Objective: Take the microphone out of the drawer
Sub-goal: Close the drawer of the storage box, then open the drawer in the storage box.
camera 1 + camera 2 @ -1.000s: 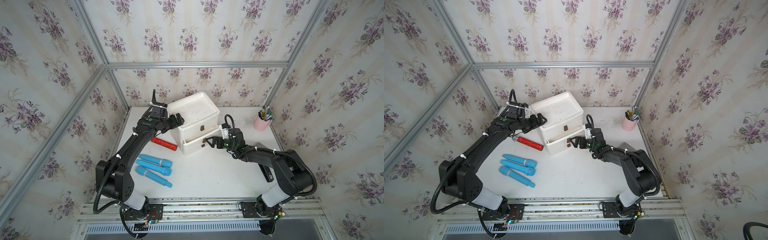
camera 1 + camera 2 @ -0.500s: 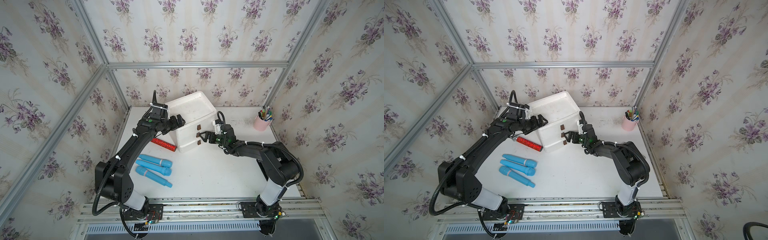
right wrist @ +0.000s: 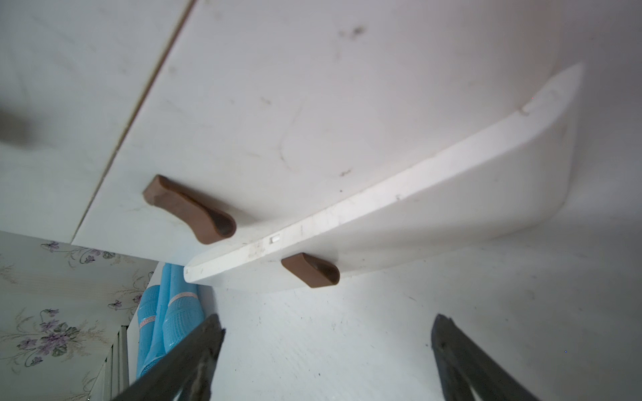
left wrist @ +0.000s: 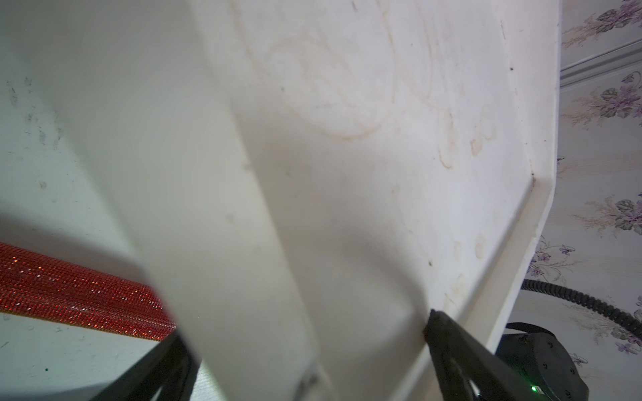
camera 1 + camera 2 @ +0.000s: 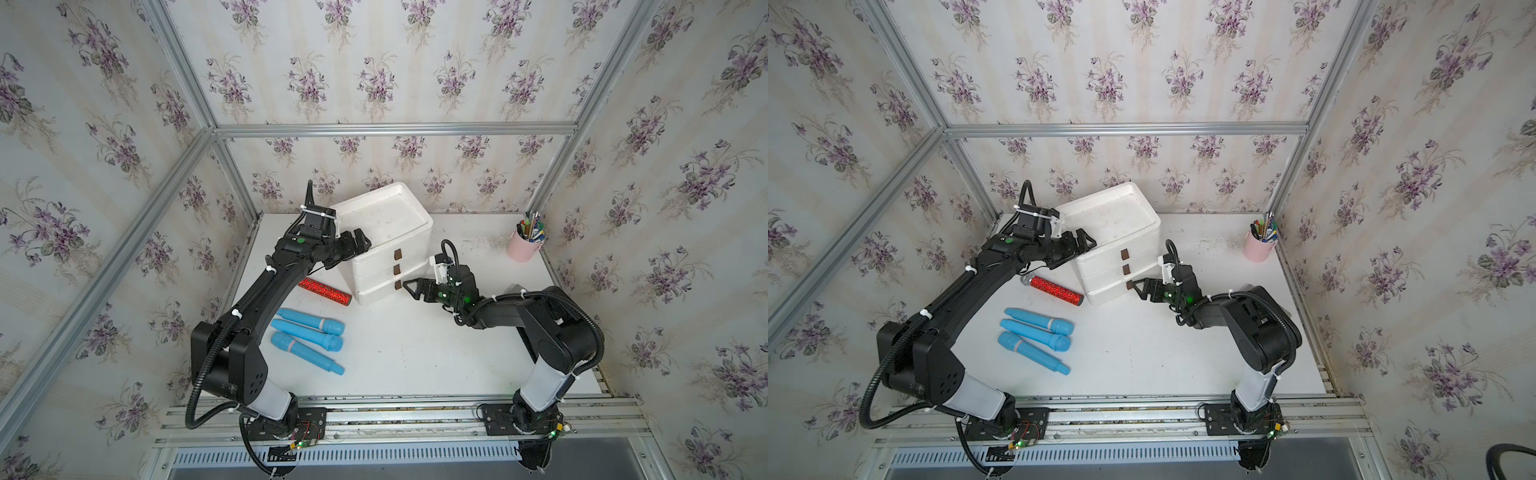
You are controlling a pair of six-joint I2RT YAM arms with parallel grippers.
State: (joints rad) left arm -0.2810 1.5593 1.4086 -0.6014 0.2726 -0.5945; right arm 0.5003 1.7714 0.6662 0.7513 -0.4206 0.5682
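Observation:
The white three-drawer unit (image 5: 382, 216) (image 5: 1108, 216) stands at the back of the table. Its bottom drawer stands out only a little, and what the drawers hold is hidden. My right gripper (image 5: 411, 289) (image 5: 1140, 289) (image 3: 327, 321) is open, low on the table, just short of the bottom drawer's brown handle (image 5: 397, 285) (image 3: 311, 270). My left gripper (image 5: 351, 251) (image 5: 1075, 249) (image 4: 305, 326) is open and straddles the unit's upper left edge. A red glitter microphone (image 5: 326, 290) (image 4: 69, 291) lies against the unit's left side. Three blue microphones (image 5: 309, 326) (image 3: 166, 312) lie in front of it.
A pink cup of pens (image 5: 524, 247) stands in the table's back right corner. The white table (image 5: 415, 353) is bare between the blue microphones and the right arm. Metal frame posts and papered walls close in the back and both sides.
The middle drawer stood pulled out a second ago; my right gripper pushed it in and has since drawn back a little from its front. The left arm has hardly moved.

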